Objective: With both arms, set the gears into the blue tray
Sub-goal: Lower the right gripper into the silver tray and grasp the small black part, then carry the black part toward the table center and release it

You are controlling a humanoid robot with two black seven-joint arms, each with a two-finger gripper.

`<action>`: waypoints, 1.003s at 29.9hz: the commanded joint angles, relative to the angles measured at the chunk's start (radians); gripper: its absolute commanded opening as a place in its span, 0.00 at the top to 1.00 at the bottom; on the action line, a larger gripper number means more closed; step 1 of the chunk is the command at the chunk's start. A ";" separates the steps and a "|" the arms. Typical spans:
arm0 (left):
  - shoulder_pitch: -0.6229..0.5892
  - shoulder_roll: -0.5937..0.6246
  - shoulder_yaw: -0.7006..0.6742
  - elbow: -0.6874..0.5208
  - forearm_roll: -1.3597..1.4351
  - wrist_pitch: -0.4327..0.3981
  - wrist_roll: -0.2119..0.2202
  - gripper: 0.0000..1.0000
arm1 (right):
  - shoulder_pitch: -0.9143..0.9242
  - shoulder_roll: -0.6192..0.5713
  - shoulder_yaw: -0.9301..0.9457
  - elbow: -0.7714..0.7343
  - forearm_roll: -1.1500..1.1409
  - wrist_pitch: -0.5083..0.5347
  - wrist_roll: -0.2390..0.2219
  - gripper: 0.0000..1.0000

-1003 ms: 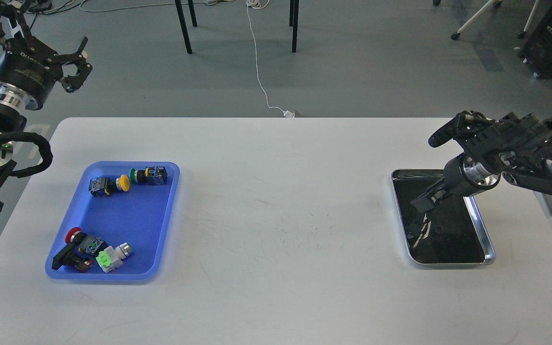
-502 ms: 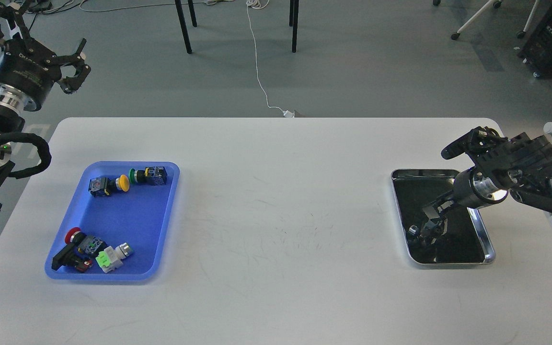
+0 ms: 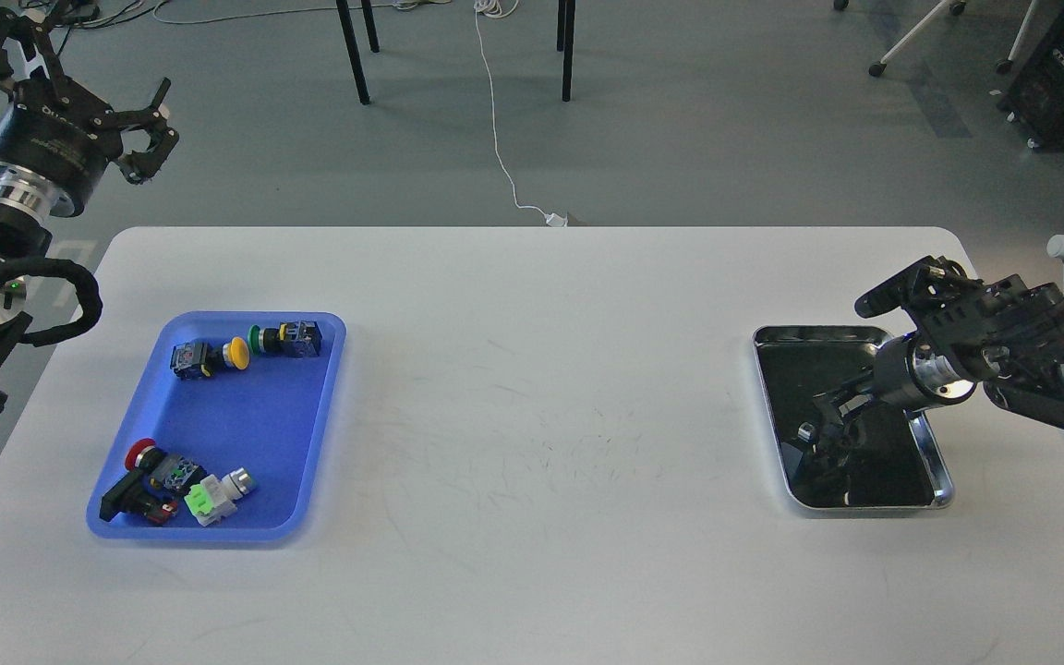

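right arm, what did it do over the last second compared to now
The right arm's wrist sank lower and drew back toward the right edge, while the right gripper stayed low inside the silver tray, dark against its dark bottom, so no grasp can be made out. The left gripper barely shifted, raised beyond the table's far left corner. The blue tray and its push-button switches stayed put.

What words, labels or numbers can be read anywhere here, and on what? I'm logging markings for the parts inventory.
None can be read.
Pale lettering runs across the black body of the left gripper: too blurred to read.
The push-button switches in the blue tray: any markings are too small to make out.
The silver tray and the right gripper show no text.
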 commanded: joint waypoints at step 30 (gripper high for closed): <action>-0.002 0.039 0.001 -0.005 0.000 -0.001 0.001 0.02 | 0.228 0.389 0.080 0.321 0.417 -0.111 0.012 0.92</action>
